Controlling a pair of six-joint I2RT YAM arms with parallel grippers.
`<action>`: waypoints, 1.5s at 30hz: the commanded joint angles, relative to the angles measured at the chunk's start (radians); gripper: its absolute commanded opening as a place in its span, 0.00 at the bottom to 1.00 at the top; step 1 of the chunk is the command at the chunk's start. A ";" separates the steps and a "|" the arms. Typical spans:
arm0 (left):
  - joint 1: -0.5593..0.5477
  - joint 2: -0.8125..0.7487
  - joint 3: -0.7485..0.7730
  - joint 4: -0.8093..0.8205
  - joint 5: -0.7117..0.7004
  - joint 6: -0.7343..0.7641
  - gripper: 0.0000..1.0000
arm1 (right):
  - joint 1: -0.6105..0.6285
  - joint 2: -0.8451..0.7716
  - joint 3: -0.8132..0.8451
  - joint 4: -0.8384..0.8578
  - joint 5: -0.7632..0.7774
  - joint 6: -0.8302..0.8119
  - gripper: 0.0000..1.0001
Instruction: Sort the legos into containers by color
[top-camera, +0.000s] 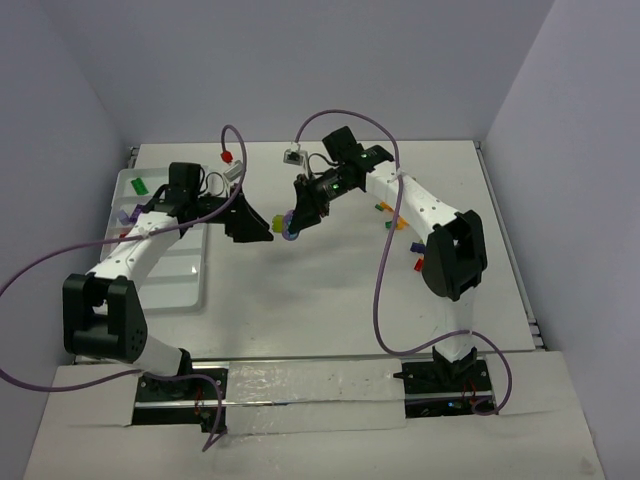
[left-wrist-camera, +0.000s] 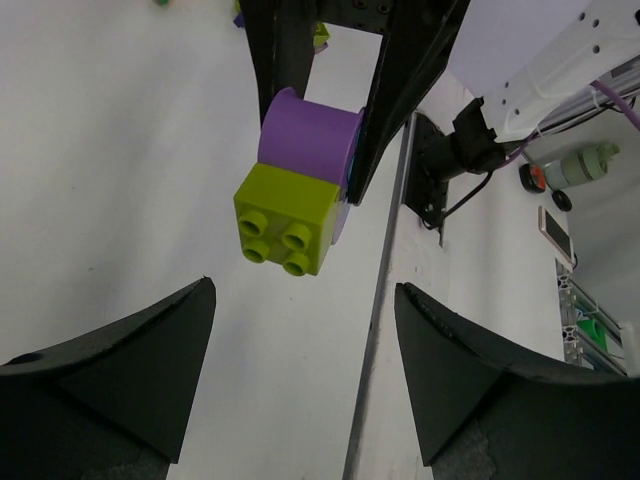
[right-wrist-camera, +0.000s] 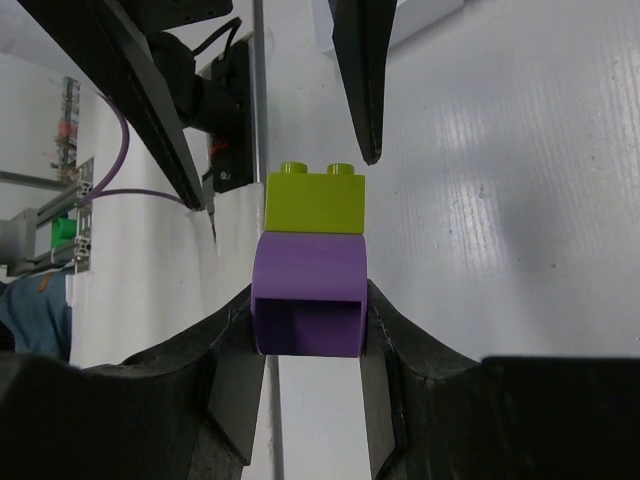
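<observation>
Right wrist: my right fingers (right-wrist-camera: 228, 385) clamp purple brick (right-wrist-camera: 308, 300), lime brick (right-wrist-camera: 315, 203) attached | left fingers (left-wrist-camera: 130, 360) apart | left arm (top-camera: 140, 250) covers part of tray (top-camera: 180, 290)

**A:** What do you have around you besides the job itself?

**B:** You have a white table (top-camera: 300, 300) boxed in by pale lavender walls (top-camera: 300, 60) on three sides. A glossy strip (top-camera: 310, 385) runs along the table's near edge.

**A:** And past the table?

**B:** In your left wrist view, what looks like a phone (left-wrist-camera: 553, 232) lies flat beyond the table's edge. Near it are a pale green-and-white bottle (left-wrist-camera: 588, 165) and a small red-and-black knob (left-wrist-camera: 533, 177). Below them is a silver slotted rail (left-wrist-camera: 572, 300). Your right wrist view shows blue fabric (right-wrist-camera: 35, 310) at the left edge, and you can't tell what it belongs to.
</observation>
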 joint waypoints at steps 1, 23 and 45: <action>-0.012 0.006 0.012 0.091 0.059 -0.034 0.82 | 0.006 -0.047 0.014 -0.028 -0.040 -0.016 0.00; -0.048 0.041 -0.002 0.272 0.118 -0.227 0.50 | 0.029 -0.066 0.031 -0.058 -0.054 -0.030 0.00; 0.090 0.043 0.030 -0.143 0.124 0.127 0.00 | 0.013 -0.110 0.017 -0.059 -0.057 -0.020 0.00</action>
